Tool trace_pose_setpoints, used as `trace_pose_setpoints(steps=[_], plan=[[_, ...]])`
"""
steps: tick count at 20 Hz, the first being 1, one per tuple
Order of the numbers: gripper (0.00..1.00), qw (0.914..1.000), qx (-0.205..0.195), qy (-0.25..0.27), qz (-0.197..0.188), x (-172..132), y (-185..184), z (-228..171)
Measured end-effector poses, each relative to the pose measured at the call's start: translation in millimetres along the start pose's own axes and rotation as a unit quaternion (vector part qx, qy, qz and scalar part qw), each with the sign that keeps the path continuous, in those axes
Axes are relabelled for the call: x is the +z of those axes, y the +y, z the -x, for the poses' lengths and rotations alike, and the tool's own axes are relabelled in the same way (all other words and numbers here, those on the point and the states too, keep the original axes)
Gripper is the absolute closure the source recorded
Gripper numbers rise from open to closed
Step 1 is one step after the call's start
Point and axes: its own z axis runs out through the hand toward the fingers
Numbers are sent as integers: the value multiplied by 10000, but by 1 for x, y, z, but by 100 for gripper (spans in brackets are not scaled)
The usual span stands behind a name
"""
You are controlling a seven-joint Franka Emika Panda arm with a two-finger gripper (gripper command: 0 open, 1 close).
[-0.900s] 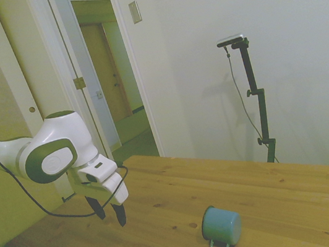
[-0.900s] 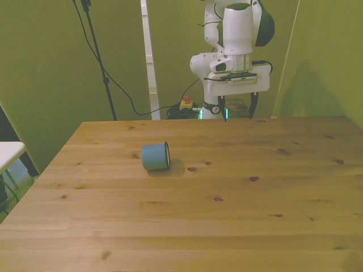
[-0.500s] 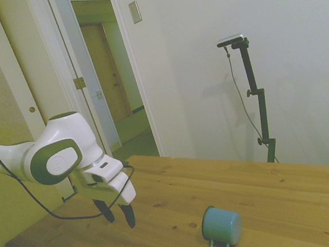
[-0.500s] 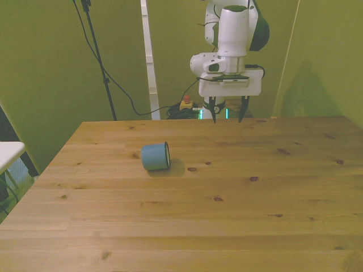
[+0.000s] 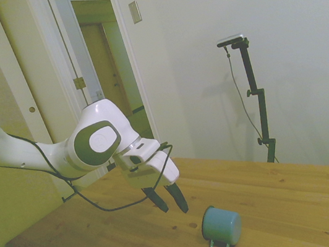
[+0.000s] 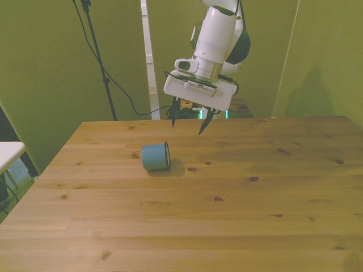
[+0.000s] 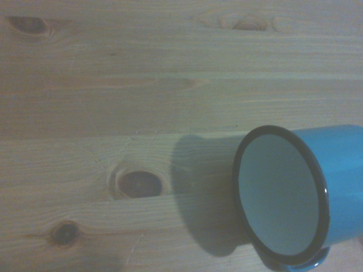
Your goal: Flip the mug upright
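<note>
Left of centre on the tabletop [image 6: 238, 215], the mug [image 6: 155, 156] lay sideways while the jaws [image 6: 187, 124] hung apart above it.

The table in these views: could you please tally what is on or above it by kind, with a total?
Mugs: 1, the teal mug lying on its side on the table.
End effectors: 1, the end effector, open and empty above the table, apart from the mug.
Total: 2.

White rounded arm [image 5: 44, 156], grey-green joint caps, black looping cable [image 5: 96, 204], dark-fingered pincer [image 5: 170, 201]
</note>
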Motion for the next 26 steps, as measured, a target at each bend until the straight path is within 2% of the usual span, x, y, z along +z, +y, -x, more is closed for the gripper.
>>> trace_pose_setpoints(steps=[7,15,20,26], plan=[[0,9974,-130,547,450,18,-10,-10],[0,9885,-107,1246,846,31,-13,-12],[0,9857,-4,1359,1001,43,-24,-14],[0,9830,97,1405,1179,59,-17,-25]])
